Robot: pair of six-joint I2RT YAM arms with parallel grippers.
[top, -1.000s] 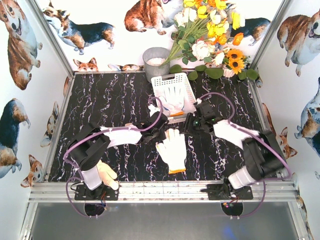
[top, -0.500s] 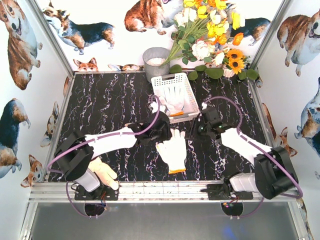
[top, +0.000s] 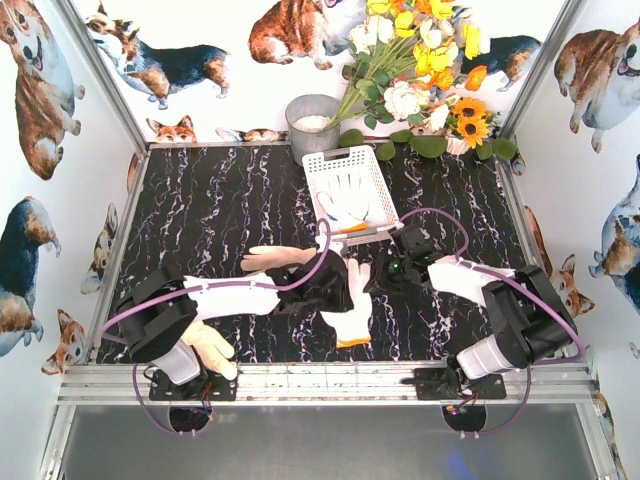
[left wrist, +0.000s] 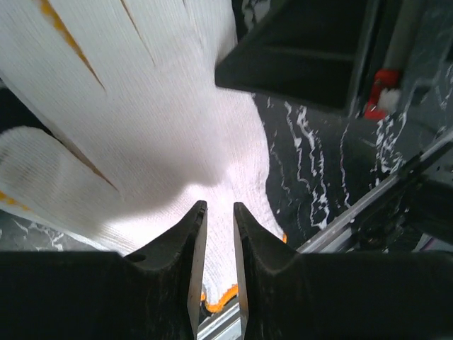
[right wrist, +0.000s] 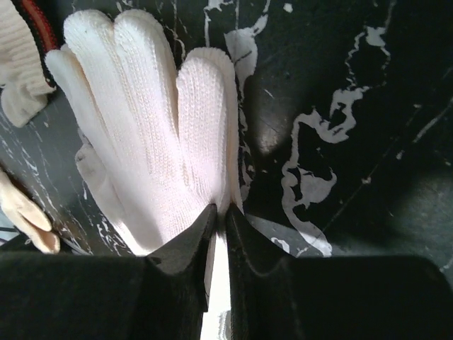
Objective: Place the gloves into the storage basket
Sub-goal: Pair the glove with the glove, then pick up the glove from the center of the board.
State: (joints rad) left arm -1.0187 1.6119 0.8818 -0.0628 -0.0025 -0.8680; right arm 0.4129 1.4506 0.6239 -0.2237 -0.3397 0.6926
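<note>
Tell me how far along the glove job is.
Done: at least one white glove lies in the storage basket. In hand: the right arm's jaws are pinched onto the middle glove on the table. Left: that one, a cream glove by the left forearm, and a second cream glove near the left base.

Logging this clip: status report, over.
Left tool shut, empty; right tool shut on white glove, flat on table. Second glove in storage basket. Nothing in the way.
</note>
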